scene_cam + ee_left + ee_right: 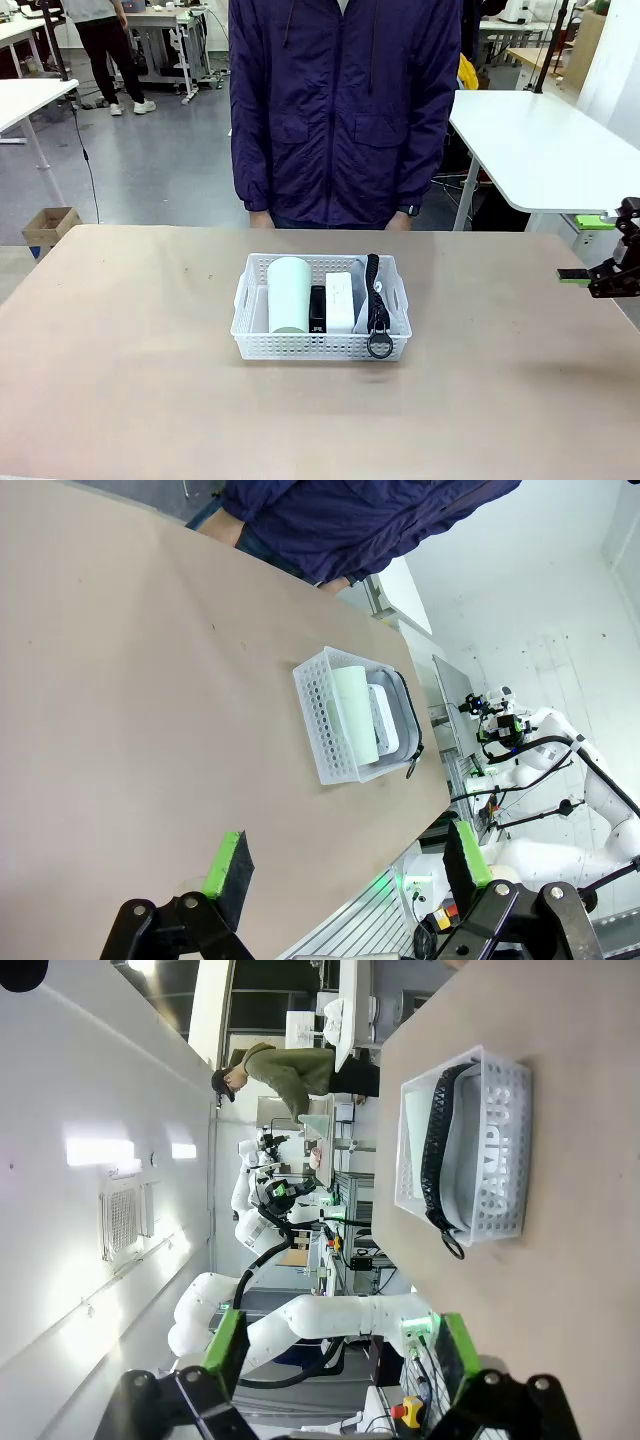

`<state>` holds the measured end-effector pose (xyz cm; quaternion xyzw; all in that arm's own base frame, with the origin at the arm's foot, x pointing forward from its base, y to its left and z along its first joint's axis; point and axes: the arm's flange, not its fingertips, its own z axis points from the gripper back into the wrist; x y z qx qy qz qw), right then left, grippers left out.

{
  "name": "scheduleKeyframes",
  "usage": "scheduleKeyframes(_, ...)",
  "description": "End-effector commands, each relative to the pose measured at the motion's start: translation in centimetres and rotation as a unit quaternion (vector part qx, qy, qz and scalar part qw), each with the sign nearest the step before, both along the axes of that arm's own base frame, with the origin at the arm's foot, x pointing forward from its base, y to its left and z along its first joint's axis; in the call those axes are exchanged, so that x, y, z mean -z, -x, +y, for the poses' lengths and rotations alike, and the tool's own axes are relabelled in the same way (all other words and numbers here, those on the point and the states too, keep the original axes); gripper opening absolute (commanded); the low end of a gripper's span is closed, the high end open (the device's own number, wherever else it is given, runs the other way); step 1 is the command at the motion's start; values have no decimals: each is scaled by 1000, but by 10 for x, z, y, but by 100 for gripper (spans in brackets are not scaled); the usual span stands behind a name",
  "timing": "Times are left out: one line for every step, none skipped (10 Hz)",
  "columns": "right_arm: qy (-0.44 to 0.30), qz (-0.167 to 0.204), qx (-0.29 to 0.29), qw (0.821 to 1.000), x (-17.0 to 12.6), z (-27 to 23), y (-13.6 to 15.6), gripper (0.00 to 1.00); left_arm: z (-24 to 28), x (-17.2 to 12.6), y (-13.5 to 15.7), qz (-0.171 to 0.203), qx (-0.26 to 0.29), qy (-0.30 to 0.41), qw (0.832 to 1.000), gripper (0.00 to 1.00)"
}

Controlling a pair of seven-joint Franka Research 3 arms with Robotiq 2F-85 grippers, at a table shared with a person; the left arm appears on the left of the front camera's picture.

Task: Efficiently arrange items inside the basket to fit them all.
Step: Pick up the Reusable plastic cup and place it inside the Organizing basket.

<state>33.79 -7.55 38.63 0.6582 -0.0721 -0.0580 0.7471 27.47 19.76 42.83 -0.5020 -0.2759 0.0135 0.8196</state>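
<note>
Basket [321,345], mid-table: cup [288,294], stapler [317,307], box [340,301], pouch [378,300] packed left to right; left gripper [345,865] and right gripper [336,1347] wide open, empty; arranging apparently complete, only withdrawal remaining.

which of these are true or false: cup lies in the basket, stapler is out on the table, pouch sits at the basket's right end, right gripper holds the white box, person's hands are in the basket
1. The pale green cup lies on its side in the basket. True.
2. The black stapler is out on the table. False: it sits in the basket, between the cup and the small white box.
3. The grey pouch sits at the basket's right end in the front view. True, with its strap ring hanging over the near rim.
4. The right gripper holds the white box. False: it is open and empty, off at the table's right edge.
5. The person's hands are in the basket. False: the person stands behind the table, arms down.
</note>
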Motion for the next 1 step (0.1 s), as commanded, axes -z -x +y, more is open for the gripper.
scheduleKeyframes(0, -1, -3, 1000, -3, -1, 2, 100, -1, -1, 0, -14, 1, 5, 1000, 100)
